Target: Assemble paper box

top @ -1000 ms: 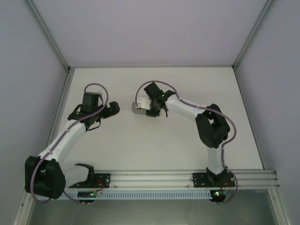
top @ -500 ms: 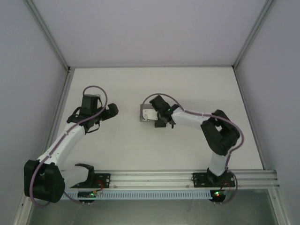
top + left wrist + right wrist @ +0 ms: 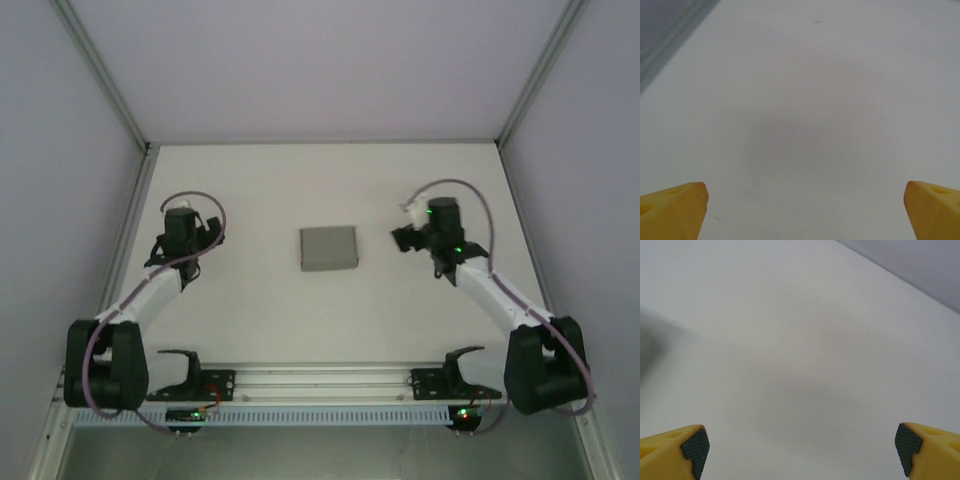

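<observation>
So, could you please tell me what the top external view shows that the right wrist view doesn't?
Top external: the whole grey paper box lying midway between the left arm and right arm, touched by neither. Right wrist: a close look at the right hand, its yellow fingers spread wide. Shared: the white table and a blurred edge of the box.

The paper box (image 3: 328,248) is a small, shallow rectangular box of plain grey card, folded up and closed, its flat top face upward. It lies flat on the white table (image 3: 330,320), about in the middle. Its longer sides run left to right, almost square to the table's edges, with bare surface all round.
</observation>
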Available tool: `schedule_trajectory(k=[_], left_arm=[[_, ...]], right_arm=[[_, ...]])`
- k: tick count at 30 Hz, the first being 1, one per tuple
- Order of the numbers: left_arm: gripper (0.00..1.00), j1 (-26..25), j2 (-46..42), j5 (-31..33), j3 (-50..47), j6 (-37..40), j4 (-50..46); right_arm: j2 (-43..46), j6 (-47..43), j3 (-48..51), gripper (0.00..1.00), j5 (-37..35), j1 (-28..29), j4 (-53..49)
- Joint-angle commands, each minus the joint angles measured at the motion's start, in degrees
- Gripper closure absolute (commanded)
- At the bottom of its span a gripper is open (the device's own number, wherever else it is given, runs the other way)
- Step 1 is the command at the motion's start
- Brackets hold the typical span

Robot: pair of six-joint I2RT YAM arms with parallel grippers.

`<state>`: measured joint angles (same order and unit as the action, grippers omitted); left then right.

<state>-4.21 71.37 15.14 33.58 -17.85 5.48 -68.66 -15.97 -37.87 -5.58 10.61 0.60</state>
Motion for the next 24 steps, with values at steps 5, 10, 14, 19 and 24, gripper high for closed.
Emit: schedule_trajectory(k=[5,10,14,19,24], left_arm=[[0.0,1.4,9.8,2.3,-2.5,10.3,21.2],[0.0,1.7,14.2,-1.3,-6.7,17.4,35.1],[0.0,6.4,18.4,-8.3,-18.3,14.3,61.0],[0.01,5.5,16.8,-11.4,-13.4,16.5,49.3],[0.0,5.5,16.8,-11.8,-13.1,16.5,48.9]], right_arm=[[-5.2,15.7,11.7,0.02,3.1,-11.8,24.2],[-11.9,20.2,17.0,0.02,10.9,-16.3,43.7],[-24.2,18.6,27.5,0.02,7.9,-11.9,76.3],[-20.1,18.3,16.6,0.02,-3.8,-8.9,49.6],[-20.5,17.1,17.1,0.02,-3.1,-9.0,51.1]])
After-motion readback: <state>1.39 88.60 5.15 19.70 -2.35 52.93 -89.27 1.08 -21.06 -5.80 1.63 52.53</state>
